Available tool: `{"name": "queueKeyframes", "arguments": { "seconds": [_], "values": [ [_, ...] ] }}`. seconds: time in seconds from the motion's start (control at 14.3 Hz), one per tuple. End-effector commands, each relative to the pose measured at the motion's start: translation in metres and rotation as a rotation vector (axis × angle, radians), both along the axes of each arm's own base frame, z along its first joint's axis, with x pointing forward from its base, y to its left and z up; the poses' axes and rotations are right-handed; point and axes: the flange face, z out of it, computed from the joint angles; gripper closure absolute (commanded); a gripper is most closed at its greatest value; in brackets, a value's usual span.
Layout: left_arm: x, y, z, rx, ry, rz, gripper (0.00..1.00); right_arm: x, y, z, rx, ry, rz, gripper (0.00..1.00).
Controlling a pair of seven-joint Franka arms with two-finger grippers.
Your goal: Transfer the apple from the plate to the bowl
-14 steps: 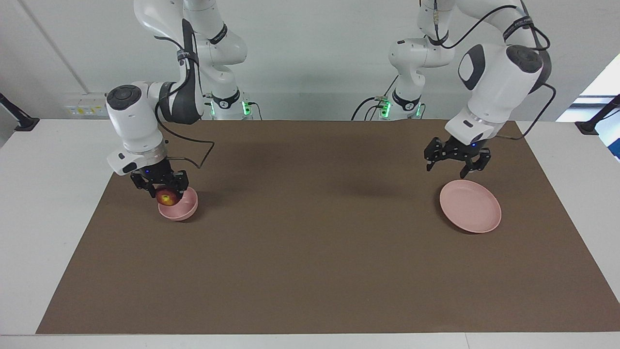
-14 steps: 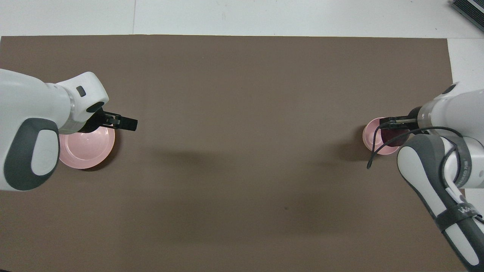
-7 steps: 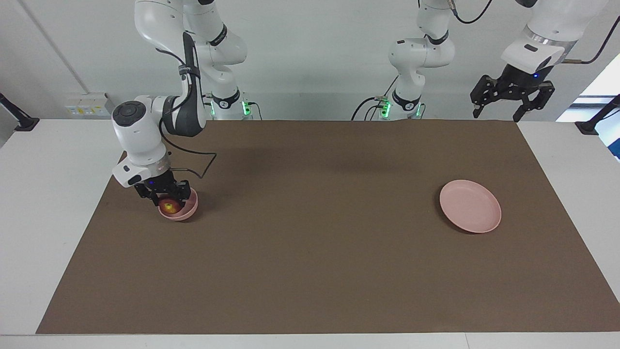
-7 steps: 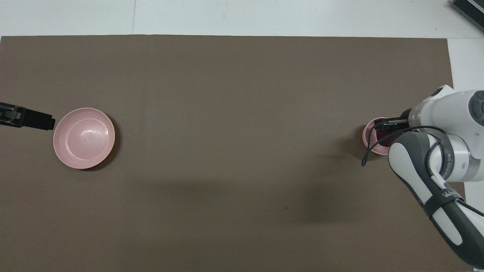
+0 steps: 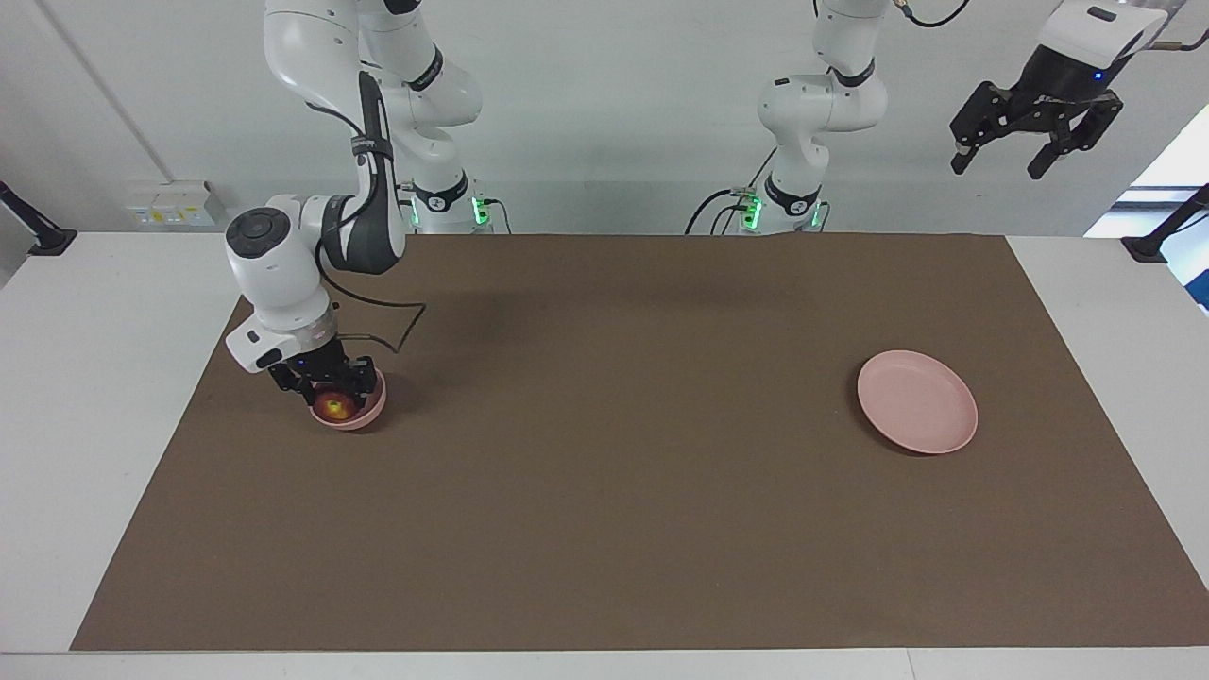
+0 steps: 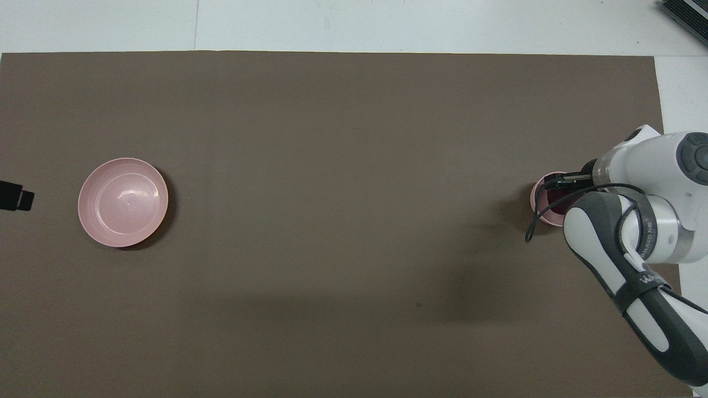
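Right gripper (image 5: 331,389), left of frame in the facing view, is clamped on the apple (image 5: 333,406) inside the bowl (image 5: 364,416). Left gripper (image 5: 1037,142), upper right corner, hangs spread wide, unloaded. Plate (image 5: 916,401) sits bare at centre right.

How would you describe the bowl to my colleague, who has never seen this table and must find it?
On the brown mat, go to the right arm's end. The bowl sits there under the right end effector, which is shut on a dark red apple lowered into it. It is small and deep; the pink plate at the left arm's end is wide, flat and bare.
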Motion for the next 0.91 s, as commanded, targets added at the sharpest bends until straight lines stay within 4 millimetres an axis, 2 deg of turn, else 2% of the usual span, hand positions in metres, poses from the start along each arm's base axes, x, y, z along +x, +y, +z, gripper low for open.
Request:
{"name": "queueKeyframes", "arguments": {
  "seconds": [0.0, 0.14, 0.42, 0.63, 0.84],
  "values": [
    [-0.010, -0.002, 0.007, -0.001, 0.008, 0.027, 0.00, 0.008, 0.008, 0.001, 0.010, -0.022, -0.030, 1.00],
    [-0.010, -0.004, 0.007, 0.000, 0.008, 0.024, 0.00, 0.009, 0.008, -0.007, 0.009, -0.011, -0.030, 1.00],
    [-0.010, -0.002, 0.004, 0.003, 0.025, 0.029, 0.00, 0.010, 0.008, -0.006, 0.008, -0.018, -0.022, 1.00],
    [-0.009, 0.004, 0.004, 0.018, 0.018, 0.055, 0.00, 0.011, 0.007, -0.015, 0.009, -0.005, -0.033, 1.00],
    [-0.007, 0.007, 0.001, 0.020, 0.020, 0.066, 0.00, 0.012, 0.007, -0.016, 0.007, -0.020, -0.024, 1.00]
  ]
}}
